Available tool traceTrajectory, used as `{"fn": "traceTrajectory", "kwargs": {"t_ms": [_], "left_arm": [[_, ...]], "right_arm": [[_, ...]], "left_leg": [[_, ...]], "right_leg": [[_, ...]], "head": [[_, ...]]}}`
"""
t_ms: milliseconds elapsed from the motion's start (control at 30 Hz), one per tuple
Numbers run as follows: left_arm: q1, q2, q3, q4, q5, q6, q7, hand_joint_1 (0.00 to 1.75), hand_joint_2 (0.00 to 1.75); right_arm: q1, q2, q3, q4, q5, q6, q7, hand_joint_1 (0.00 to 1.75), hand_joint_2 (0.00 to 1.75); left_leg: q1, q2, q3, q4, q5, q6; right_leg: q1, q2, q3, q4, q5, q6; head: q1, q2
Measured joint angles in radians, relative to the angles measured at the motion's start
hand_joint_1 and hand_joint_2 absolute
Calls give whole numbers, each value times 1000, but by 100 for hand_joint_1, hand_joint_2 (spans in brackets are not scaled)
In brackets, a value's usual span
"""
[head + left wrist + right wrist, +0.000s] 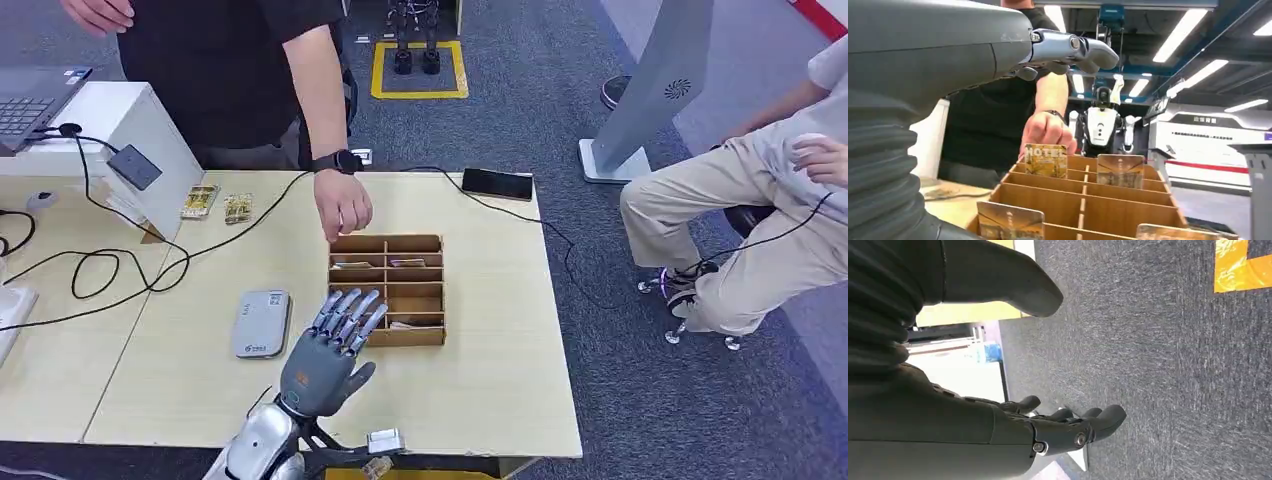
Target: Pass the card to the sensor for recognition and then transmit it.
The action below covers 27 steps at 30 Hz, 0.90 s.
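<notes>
the robot's left hand [325, 365] hovers empty, fingers spread, at the near edge of the wooden card rack [388, 290]; the cards [1046, 160] stand upright just ahead of its fingertips, while the right hand [1068, 427] hangs loosely open over carpet.

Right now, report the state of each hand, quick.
Left hand: open, fingers spread, holding nothing, hovering by the wooden card box.
Right hand: open, empty, hanging over the carpet.
</notes>
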Motion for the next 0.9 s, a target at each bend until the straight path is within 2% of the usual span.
{"fn": "traceTrajectory", "kwargs": {"t_ms": [233, 333, 567, 900], "left_arm": [[-17, 11, -6, 5, -71, 0, 102, 0, 175], [-22, 16, -12, 8, -84, 0, 124, 0, 175], [-49, 35, -60, 46, -111, 0, 254, 0, 175], [-89, 59, -122, 151, -105, 0, 283, 0, 175]], "right_arm": [[0, 0, 0, 3, 0, 0, 6, 0, 175], [0, 0, 0, 4, 0, -1, 6, 0, 175], [0, 0, 0, 6, 0, -1, 6, 0, 175], [0, 0, 0, 6, 5, -1, 6, 0, 175]], "left_leg": [[0, 0, 0, 0, 0, 0], [0, 0, 0, 0, 0, 0], [0, 0, 0, 0, 0, 0], [0, 0, 0, 0, 0, 0]], "right_leg": [[0, 0, 0, 0, 0, 0], [0, 0, 0, 0, 0, 0], [0, 0, 0, 0, 0, 0], [0, 0, 0, 0, 0, 0]], "head": [[0, 0], [0, 0], [0, 0], [0, 0]]}}
